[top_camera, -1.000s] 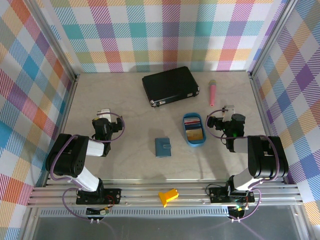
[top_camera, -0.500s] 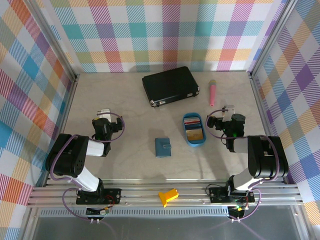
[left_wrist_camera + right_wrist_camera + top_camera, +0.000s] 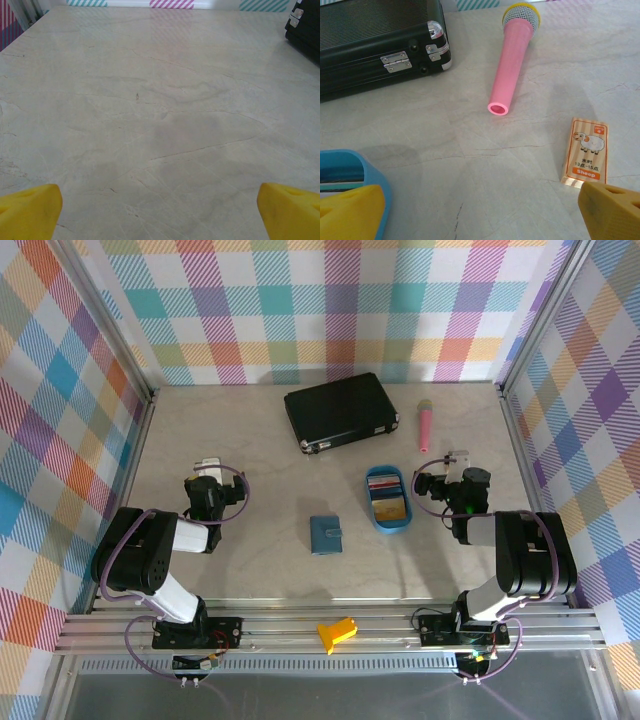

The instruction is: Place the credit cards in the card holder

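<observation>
Both spread and empty: left hand [image 3: 207, 470], right hand [image 3: 447, 472]. The cards [image 3: 387, 502] lie in the tray [image 3: 372, 512]; the card holder [image 3: 325, 534] looks closed. Open the holder first, then pinch one card by its edge.

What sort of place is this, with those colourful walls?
Probably a robot test booth: two black robot arms bolted to a metal rail, a pale stone-look table boxed in by bright checked panels, and a pink toy microphone.
</observation>
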